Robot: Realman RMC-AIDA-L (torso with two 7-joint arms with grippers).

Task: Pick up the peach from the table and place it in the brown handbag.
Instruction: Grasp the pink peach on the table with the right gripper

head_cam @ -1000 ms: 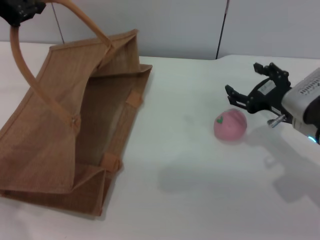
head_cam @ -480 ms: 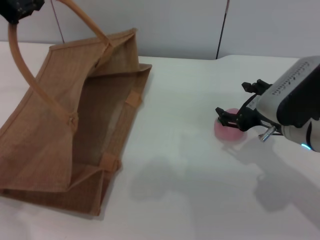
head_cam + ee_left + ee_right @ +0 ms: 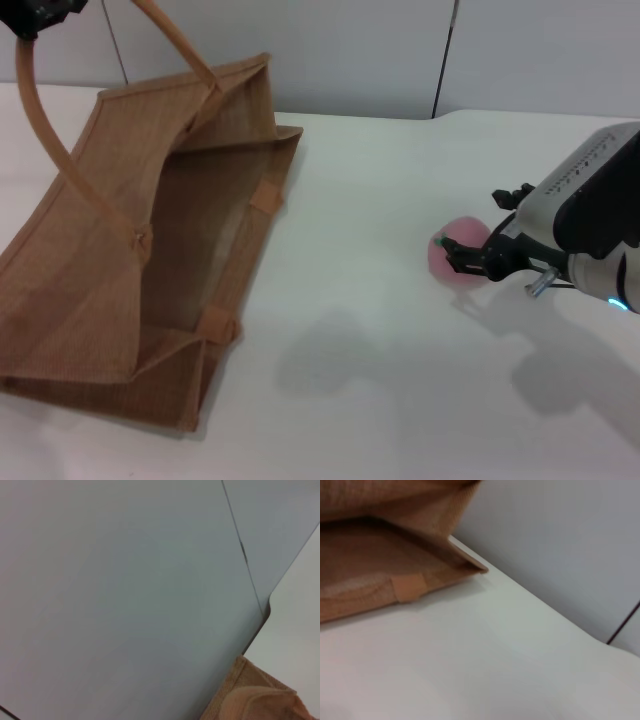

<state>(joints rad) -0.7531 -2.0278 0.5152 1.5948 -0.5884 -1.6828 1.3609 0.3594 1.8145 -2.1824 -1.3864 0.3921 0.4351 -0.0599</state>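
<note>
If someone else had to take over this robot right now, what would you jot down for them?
Right gripper: down at the peach, fingers open, not yet around it.
Left gripper: raised at the far left, holding up a handle of the brown handbag, which lies open on the table.
Done: reach to the peach.
Left: secure the grasp, lift, carry across, release in the bag.

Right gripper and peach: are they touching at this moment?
Cannot tell. In the head view the right gripper overlaps the peach on the table, one finger across the fruit, but neither contact nor a gap shows plainly. The right wrist view shows neither.
</note>
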